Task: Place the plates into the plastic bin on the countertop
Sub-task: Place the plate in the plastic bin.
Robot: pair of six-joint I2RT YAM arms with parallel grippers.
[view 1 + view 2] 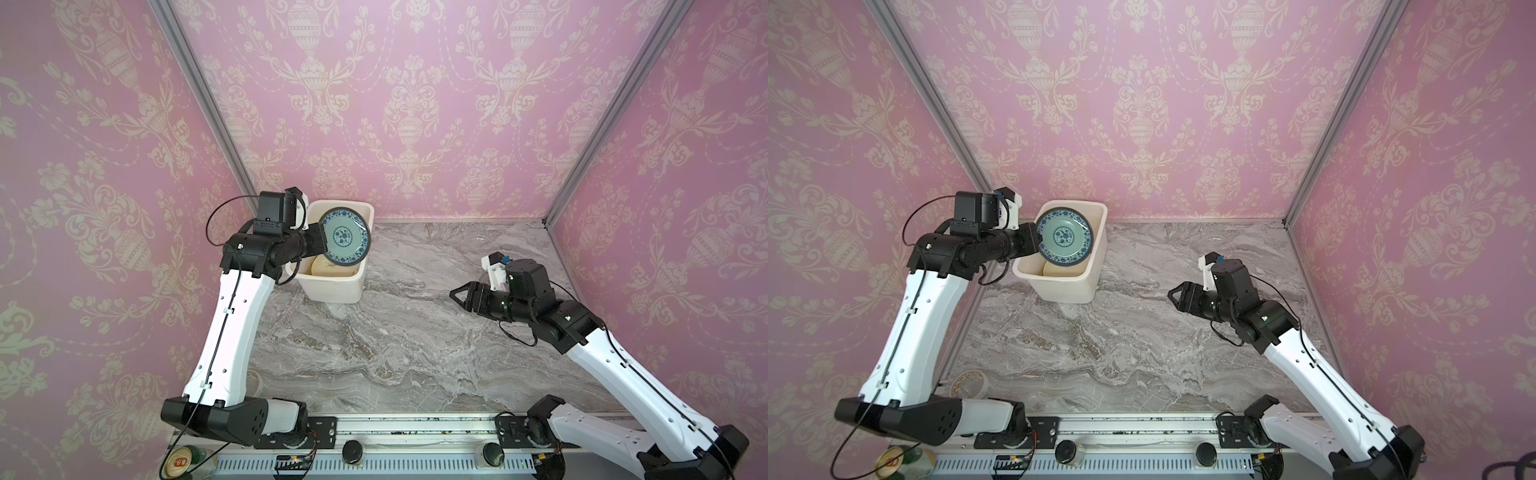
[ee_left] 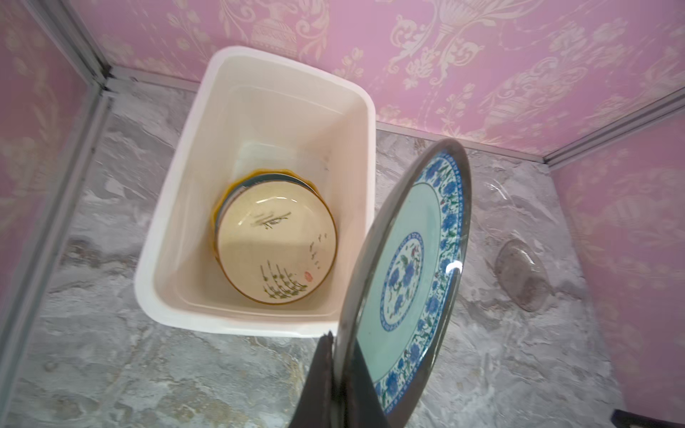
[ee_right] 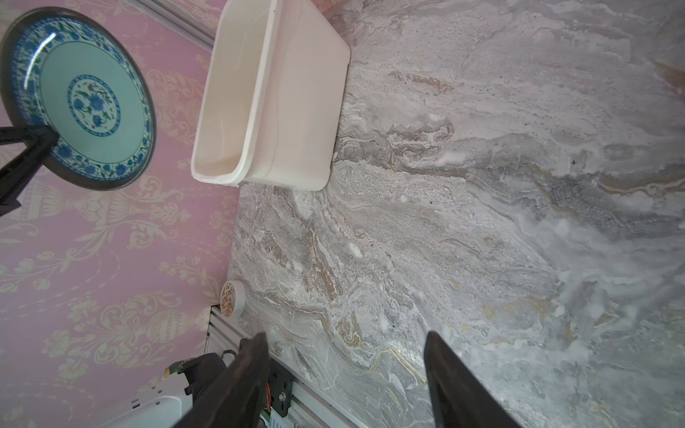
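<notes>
Both top views: left arm raised, fingers pinching plate over bin.

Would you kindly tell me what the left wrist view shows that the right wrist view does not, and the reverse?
Only the left wrist view: the inside of the plastic bin, where a cream plate lies on top of other plates.
Only the right wrist view: the right gripper, open and empty, and a tape roll at the edge of the countertop.
Both: the teal plate, gripped by its rim in the shut left gripper, plus the bin and the countertop.
</notes>
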